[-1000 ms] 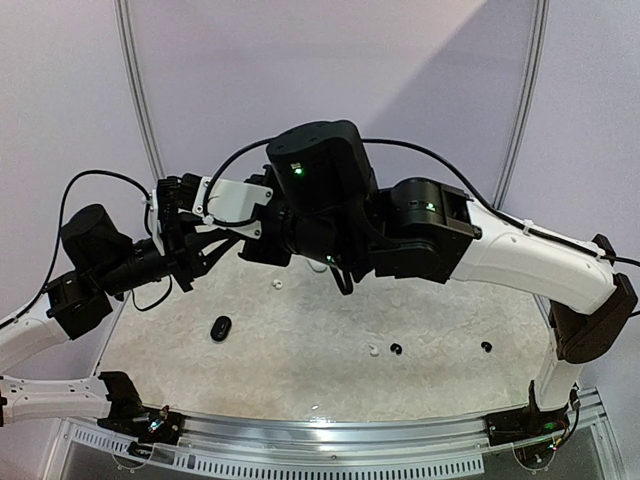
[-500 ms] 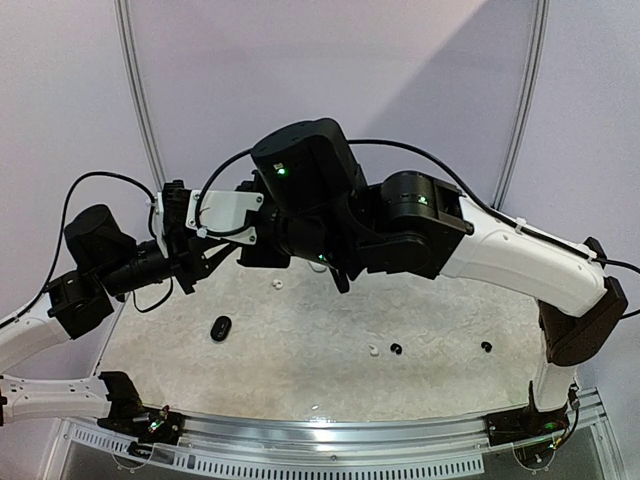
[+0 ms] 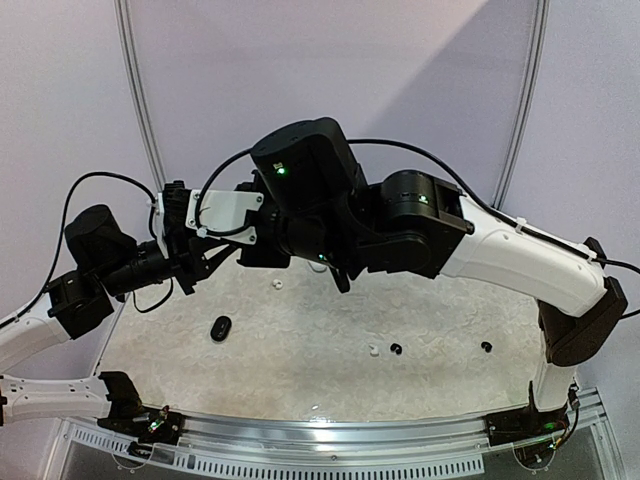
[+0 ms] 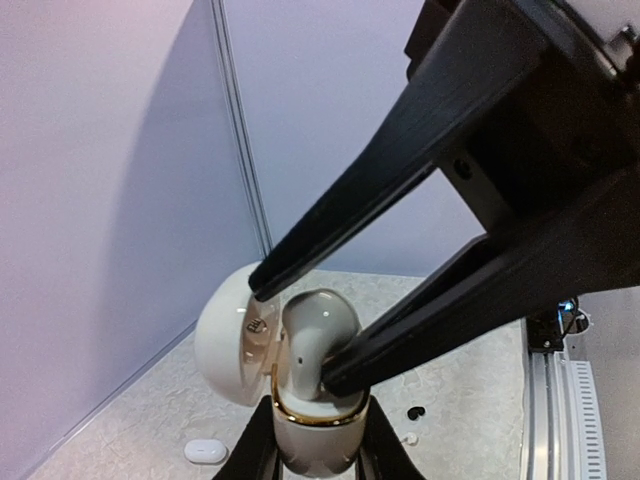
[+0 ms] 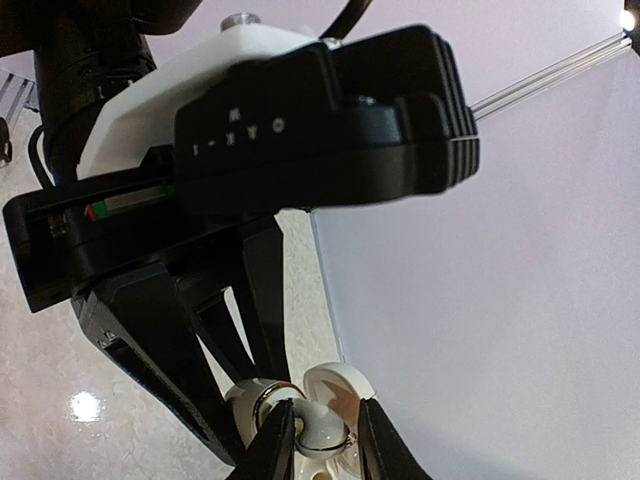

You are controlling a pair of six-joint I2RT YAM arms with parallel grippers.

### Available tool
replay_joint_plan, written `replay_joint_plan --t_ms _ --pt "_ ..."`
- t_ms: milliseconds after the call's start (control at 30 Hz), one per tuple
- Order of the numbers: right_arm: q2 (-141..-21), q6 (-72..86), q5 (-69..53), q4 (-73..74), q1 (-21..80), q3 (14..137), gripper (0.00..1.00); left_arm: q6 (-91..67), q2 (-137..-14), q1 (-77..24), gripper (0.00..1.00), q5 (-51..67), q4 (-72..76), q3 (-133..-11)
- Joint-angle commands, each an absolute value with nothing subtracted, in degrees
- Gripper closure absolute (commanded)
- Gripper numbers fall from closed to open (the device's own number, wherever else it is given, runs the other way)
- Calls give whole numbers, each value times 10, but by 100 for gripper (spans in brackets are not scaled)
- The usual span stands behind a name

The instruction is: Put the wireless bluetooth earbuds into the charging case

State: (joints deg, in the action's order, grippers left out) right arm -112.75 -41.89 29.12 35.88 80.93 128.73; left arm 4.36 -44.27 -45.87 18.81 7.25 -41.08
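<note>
The left gripper [image 4: 316, 455] is raised off the table [image 3: 300, 375] and closed on the base of a white case [image 4: 312, 425]. It holds the case upright by its lower half, one finger on each side. The case has a gold rim, and its lid [image 4: 225, 345] is swung open to the side away from the right arm. A white earbud [image 4: 322, 318] stands in the open mouth of the case, just above the left fingers. The right gripper [image 5: 323, 410] reaches in from the opposite side and meets the left gripper nose to nose. Its jaws are only narrowly apart, one fingertip by the lid's upper edge and the other against the earbud's lower flank. They straddle the earbud, but I cannot tell whether they press on it or merely bracket it. On the table below the two grippers lie a black case [image 3: 221, 328] and a loose white earbud [image 3: 277, 284]. Farther toward the right arm's base lie another white earbud [image 3: 373, 351], a black earbud [image 3: 396, 348] just beside it, and a second black earbud [image 3: 486, 346] well apart from them.
</note>
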Motion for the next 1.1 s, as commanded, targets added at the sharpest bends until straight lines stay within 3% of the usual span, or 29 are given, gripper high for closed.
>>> replay_joint_plan --t_ms 0,1067 --pt "-1156 -404 259 408 805 1282 77 34 -437 -467 100 206 134 -427" --pt "-1151 -315 174 453 790 1300 67 -28 -432 -467 100 201 129 -425"
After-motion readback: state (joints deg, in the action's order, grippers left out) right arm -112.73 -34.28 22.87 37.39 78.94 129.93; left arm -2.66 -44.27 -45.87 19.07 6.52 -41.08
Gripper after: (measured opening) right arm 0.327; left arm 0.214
